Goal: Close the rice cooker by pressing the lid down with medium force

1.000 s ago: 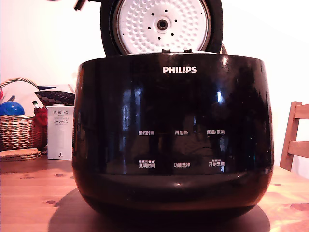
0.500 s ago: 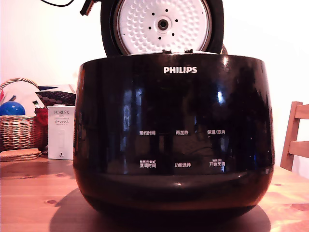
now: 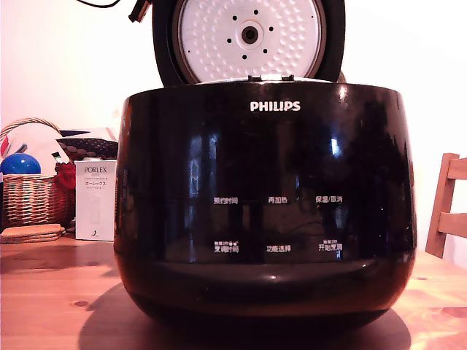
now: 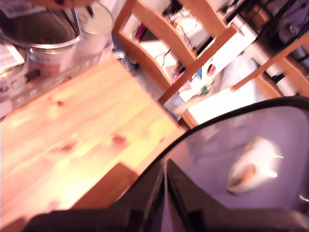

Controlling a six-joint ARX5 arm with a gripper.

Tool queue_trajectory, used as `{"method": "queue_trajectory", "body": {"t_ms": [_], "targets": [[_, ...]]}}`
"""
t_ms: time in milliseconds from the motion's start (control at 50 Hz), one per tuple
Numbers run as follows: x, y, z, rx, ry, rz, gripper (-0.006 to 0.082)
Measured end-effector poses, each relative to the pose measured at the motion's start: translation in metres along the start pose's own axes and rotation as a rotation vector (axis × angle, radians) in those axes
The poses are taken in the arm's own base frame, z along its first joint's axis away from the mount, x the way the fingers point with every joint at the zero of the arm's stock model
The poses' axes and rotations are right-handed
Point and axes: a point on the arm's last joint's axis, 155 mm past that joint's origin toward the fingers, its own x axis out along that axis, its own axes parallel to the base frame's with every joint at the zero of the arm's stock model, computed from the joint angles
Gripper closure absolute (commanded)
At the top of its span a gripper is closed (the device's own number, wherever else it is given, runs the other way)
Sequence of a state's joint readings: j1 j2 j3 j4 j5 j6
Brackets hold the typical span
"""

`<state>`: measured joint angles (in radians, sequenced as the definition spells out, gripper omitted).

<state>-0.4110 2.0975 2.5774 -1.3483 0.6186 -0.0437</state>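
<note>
- The rice cooker (image 3: 264,211) is a big, rounded, glossy black pot with a white PHILIPS logo and two rows of white button labels on its front; it stands on a wooden table (image 3: 51,292) and fills most of the exterior view.
- The lid (image 3: 248,40) stands open and upright behind the rim, its white dimpled inner plate with small holes facing the camera.
- At the exterior view's left, a wicker basket (image 3: 29,197) and a white box (image 3: 95,200) sit behind the cooker; a wooden chair (image 3: 446,208) shows at the right edge.
- Bare table lies in front of the cooker.
- In the wrist view, the gripper (image 4: 165,193) has its dark fingers pressed together, gripping nothing, right by the lid's glossy outer surface (image 4: 251,159); whether they touch it is unclear.
</note>
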Motion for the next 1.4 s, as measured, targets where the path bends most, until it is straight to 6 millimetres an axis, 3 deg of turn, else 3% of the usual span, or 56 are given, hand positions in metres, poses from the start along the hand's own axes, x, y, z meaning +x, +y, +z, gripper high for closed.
{"method": "queue_trajectory", "body": {"t_ms": [340, 440, 680, 880, 980, 1220, 1400], "targets": [[0.004, 0.001, -0.004, 0.048, 0.014, 0.092, 0.0787], [0.003, -0.005, -0.006, 0.057, 0.017, 0.094, 0.0787], [0.003, -0.018, -0.033, 0.052, 0.082, 0.096, 0.0787], [0.004, -0.030, -0.035, 0.080, 0.071, 0.083, 0.0787], [0.012, -0.040, -0.041, 0.100, 0.085, 0.071, 0.0787], [0.056, -0.045, -0.066, 0.120, 0.137, 0.082, 0.0787], [0.050, -0.041, -0.084, 0.111, 0.121, 0.110, 0.0787]]}}
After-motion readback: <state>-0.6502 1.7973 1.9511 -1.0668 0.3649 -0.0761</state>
